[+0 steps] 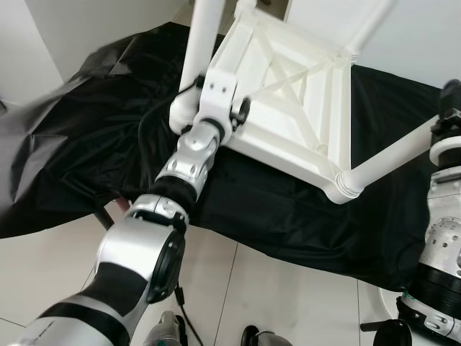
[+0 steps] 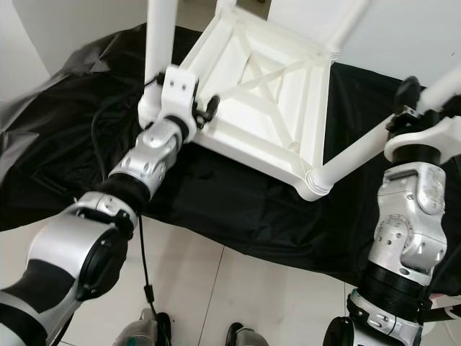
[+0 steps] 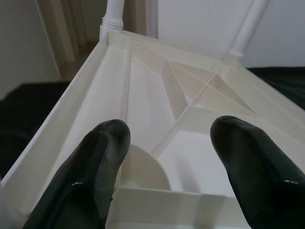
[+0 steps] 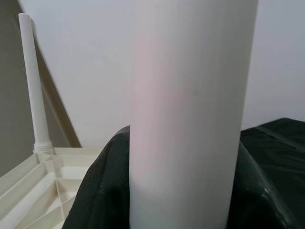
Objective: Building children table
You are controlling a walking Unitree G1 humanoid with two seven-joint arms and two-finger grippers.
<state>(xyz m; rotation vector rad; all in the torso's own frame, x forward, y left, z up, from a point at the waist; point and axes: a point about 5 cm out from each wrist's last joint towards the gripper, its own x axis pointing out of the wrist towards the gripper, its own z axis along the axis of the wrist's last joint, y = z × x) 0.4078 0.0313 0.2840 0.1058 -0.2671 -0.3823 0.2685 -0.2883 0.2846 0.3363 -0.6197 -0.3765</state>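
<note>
upturned white table (image 1: 288, 101) on black cloth (image 1: 94, 144).

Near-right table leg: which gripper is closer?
Right. The right gripper is shut on the near-right table leg. The left gripper is at the upturned table's near-left corner, fingers open.

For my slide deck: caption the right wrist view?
Right gripper shut on a white table leg, upturned table behind.

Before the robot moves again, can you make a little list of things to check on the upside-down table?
1. Table upside down on the black cloth: ok.
2. Right hand wrapped around a white leg: ok.
3. That leg seated in its corner socket: ok.
4. Left hand open at the table's near corner, holding nothing: ok.
5. Leg screwed fully tight: cannot tell.
</note>
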